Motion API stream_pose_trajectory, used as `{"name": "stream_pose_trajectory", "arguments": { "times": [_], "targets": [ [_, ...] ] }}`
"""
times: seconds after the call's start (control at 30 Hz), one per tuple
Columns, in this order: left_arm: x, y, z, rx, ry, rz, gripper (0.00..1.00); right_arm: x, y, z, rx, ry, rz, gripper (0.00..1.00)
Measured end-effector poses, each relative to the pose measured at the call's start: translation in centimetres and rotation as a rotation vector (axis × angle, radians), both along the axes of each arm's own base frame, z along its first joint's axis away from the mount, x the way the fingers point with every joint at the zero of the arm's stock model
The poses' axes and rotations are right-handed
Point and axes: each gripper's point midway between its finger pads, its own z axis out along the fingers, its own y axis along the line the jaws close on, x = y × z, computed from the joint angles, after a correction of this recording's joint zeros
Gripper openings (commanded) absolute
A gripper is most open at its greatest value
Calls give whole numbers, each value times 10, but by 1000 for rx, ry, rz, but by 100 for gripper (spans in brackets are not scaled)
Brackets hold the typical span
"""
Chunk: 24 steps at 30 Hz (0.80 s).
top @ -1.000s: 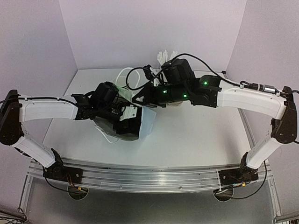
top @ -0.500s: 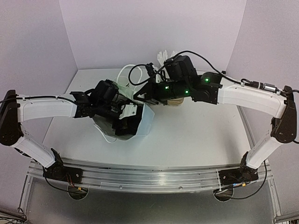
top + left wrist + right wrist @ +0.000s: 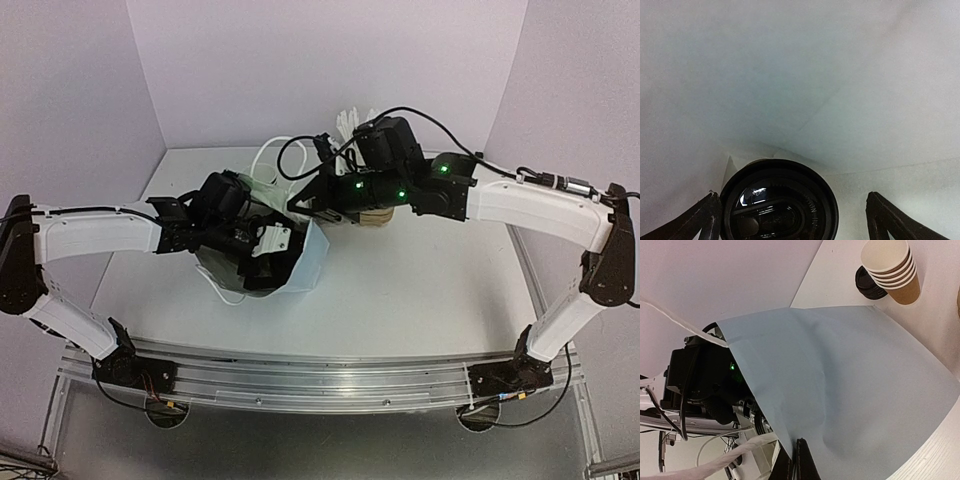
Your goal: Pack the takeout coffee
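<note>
White table (image 3: 420, 290), lavender walls (image 3: 300, 70); left hand (image 3: 794, 200) wide open (inside bag (image 3: 800, 75)), right hand (image 3: 797, 460) pinching bag.

A flat white desk (image 3: 430, 300) stood boxed in by plain pale lilac walls (image 3: 320, 70) behind it and at both its sides, evenly lit. A silver aluminium rail (image 3: 320, 375) ran along the desk's near edge, with grey floor (image 3: 320, 445) below.

In the left wrist view the lid (image 3: 775, 220) ran off the bottom edge, its lettering too blurred to read and the cup beneath hidden. Only the tips of the left gripper (image 3: 792, 200) showed, in the lower corners. From above, the bag (image 3: 315, 262) hid them all (cup included). In the right wrist view the pile of lids (image 3: 867, 282) sat half behind the stack of cups (image 3: 892, 267), and the bottom edge cut off the right gripper (image 3: 796, 462).
</note>
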Motion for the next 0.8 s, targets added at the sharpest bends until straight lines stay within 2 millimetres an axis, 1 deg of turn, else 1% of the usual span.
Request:
{"name": "stream_pose_trajectory", "arguments": {
  "times": [0.23, 0.47, 0.7, 0.77, 0.8],
  "targets": [
    [-2, 2, 6, 6, 17, -6, 100, 8, -5, 3, 0, 9, -12, 0],
    [-8, 2, 15, -10, 86, 17, 100, 15, -9, 7, -21, 15, -25, 0],
    [-14, 5, 16, -7, 165, 49, 100, 23, -5, 0, -42, 16, -27, 0],
    [-16, 4, 21, -23, 185, 54, 100, 26, -5, -2, -53, 8, -31, 0],
    [-15, 2, 27, -42, 188, 59, 100, 28, -5, -6, -65, 6, -33, 0]
  ]
}}
